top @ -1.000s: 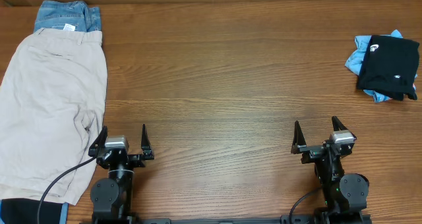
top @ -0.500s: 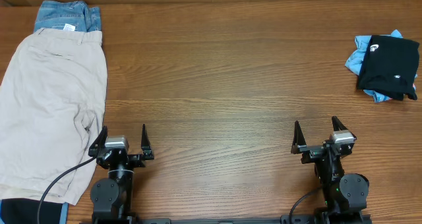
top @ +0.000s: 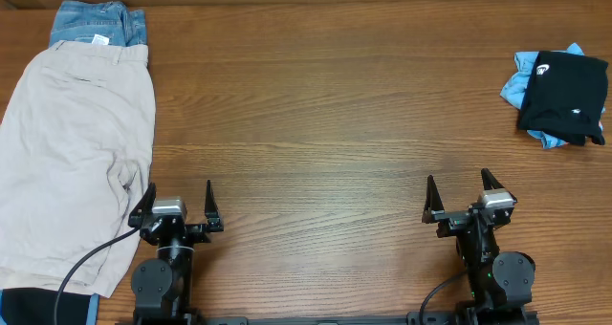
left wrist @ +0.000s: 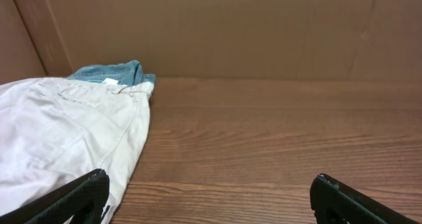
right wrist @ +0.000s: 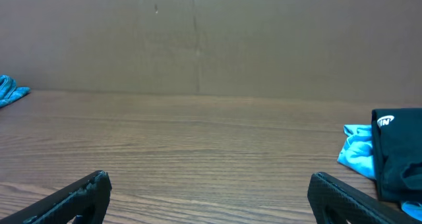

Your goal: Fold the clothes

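Beige shorts (top: 72, 158) lie spread at the table's left, over blue denim (top: 96, 24) at the far left corner; both show in the left wrist view, shorts (left wrist: 62, 135) and denim (left wrist: 112, 74). A folded black T-shirt with a white logo (top: 566, 96) rests on a light-blue shirt (top: 521, 88) at the far right; they also show in the right wrist view (right wrist: 399, 155). My left gripper (top: 178, 203) is open and empty near the front edge, beside the shorts. My right gripper (top: 457, 195) is open and empty at the front right.
A black cable (top: 91, 258) runs from the left arm across the shorts' lower corner. A brown cardboard wall (left wrist: 217, 33) stands behind the table. A dark and blue cloth edge (top: 48, 308) shows at the front left corner.
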